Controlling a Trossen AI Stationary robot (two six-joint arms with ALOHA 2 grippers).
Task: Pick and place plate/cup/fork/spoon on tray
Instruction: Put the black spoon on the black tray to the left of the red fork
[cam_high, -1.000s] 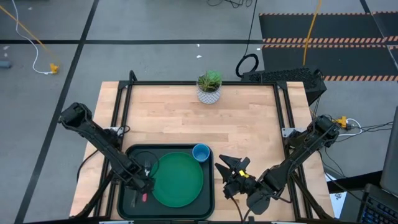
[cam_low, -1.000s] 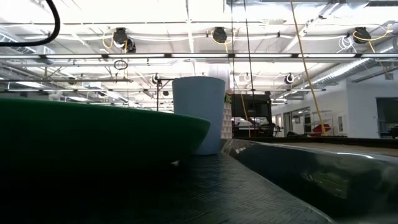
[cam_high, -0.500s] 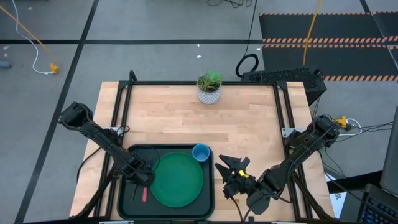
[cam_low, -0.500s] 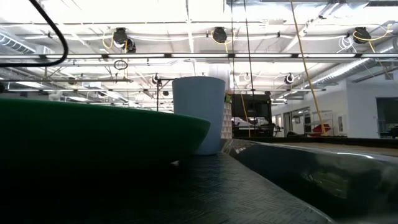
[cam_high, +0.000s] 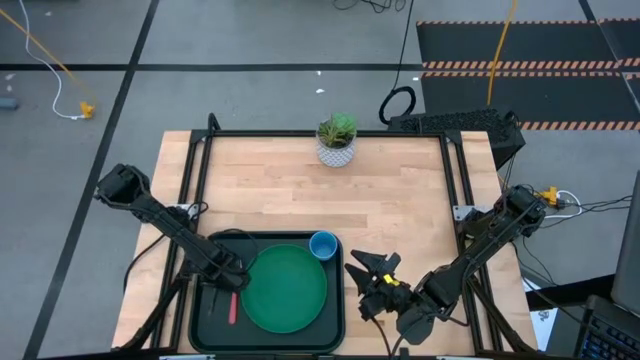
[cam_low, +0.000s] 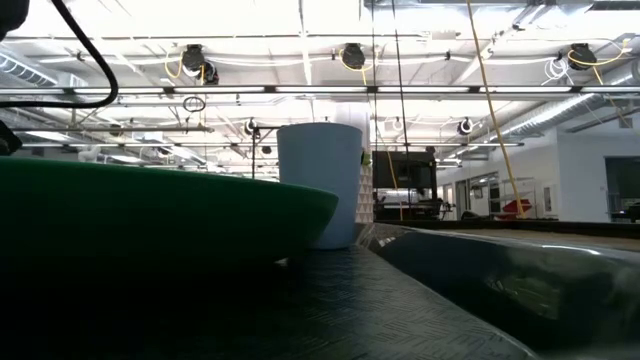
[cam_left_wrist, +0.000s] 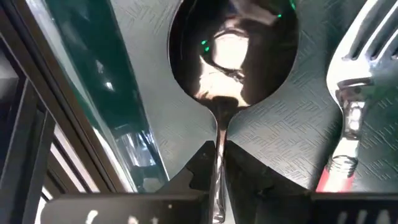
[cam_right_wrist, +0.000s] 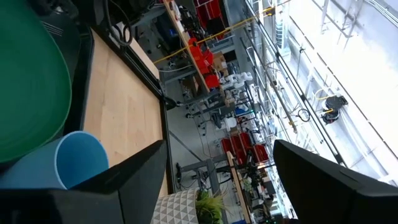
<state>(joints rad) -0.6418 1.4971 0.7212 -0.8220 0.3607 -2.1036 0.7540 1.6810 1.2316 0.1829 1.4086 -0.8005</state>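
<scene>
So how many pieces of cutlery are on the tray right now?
2. The spoon and the fork lie side by side on the tray, left of the plate.

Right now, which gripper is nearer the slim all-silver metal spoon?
Left. The left gripper is right over the spoon on the tray's left side; the right gripper waits off the tray's right.
</scene>
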